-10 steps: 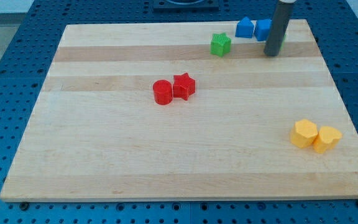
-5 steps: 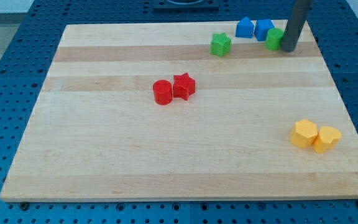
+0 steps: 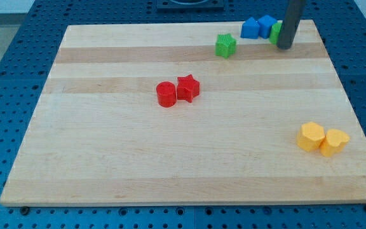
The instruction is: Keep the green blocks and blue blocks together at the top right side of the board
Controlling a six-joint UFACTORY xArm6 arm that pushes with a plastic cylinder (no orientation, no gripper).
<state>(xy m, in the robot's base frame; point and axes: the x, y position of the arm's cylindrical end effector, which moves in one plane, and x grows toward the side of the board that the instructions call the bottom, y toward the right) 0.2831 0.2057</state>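
Two blue blocks sit at the board's top right: a house-shaped one [image 3: 251,28] and another [image 3: 266,25] touching it on its right. A green block [image 3: 276,32] touches the second blue block and is mostly hidden behind my rod. My tip [image 3: 284,46] rests on the board right against that green block, at its lower right. A second green block [image 3: 225,45], star-like, stands apart to the lower left of the blue pair.
A red cylinder [image 3: 166,94] and a red star [image 3: 188,88] touch near the board's middle. Two yellow blocks [image 3: 311,136] [image 3: 333,142] sit together at the lower right. The board's top edge runs just behind the blue blocks.
My tip swung from right of the green block to its lower right, moving left. The green block and the right blue block shifted slightly up toward the top edge.
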